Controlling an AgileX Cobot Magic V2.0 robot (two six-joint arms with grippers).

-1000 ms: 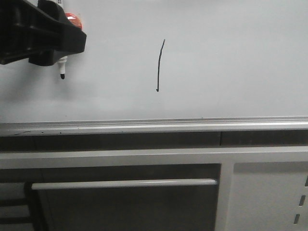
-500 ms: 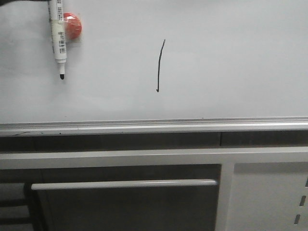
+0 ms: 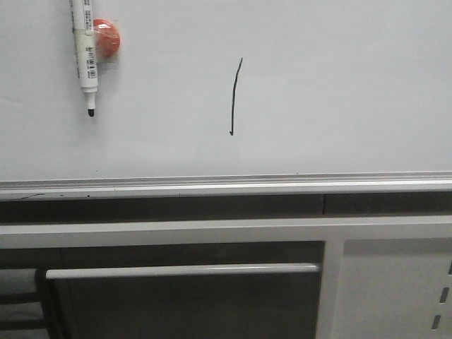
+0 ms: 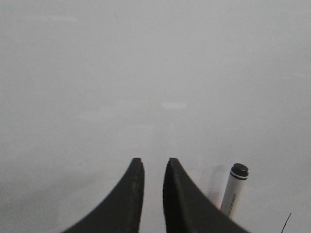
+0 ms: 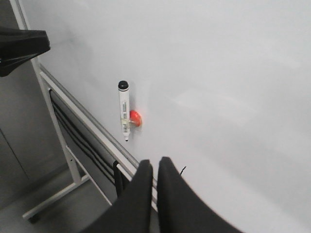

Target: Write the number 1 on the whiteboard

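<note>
The whiteboard [image 3: 339, 92] fills the upper front view. On it stands the number 1 [image 3: 234, 95], a thin black, nearly vertical stroke; its end also shows as the stroke [image 5: 182, 170] in the right wrist view. A white marker pen [image 3: 86, 56] hangs tip down on the board beside an orange magnet [image 3: 107, 39]. My left gripper [image 4: 153, 162] faces bare board, open, with nothing between its fingers, and the marker pen [image 4: 234, 191] is off to one side. My right gripper [image 5: 154, 164] is shut and empty, away from the board. Neither gripper shows in the front view.
A silver ledge [image 3: 226, 185] runs along the board's lower edge. Below it is an open grey metal frame with a crossbar. In the right wrist view the board's stand leg [image 5: 53, 136] reaches the floor, and part of the left arm [image 5: 19, 48] shows near the board.
The left gripper, which covered the marker pen's top at the upper left of the front view, has pulled out of that view. The pen stays on the board by the magnet.
</note>
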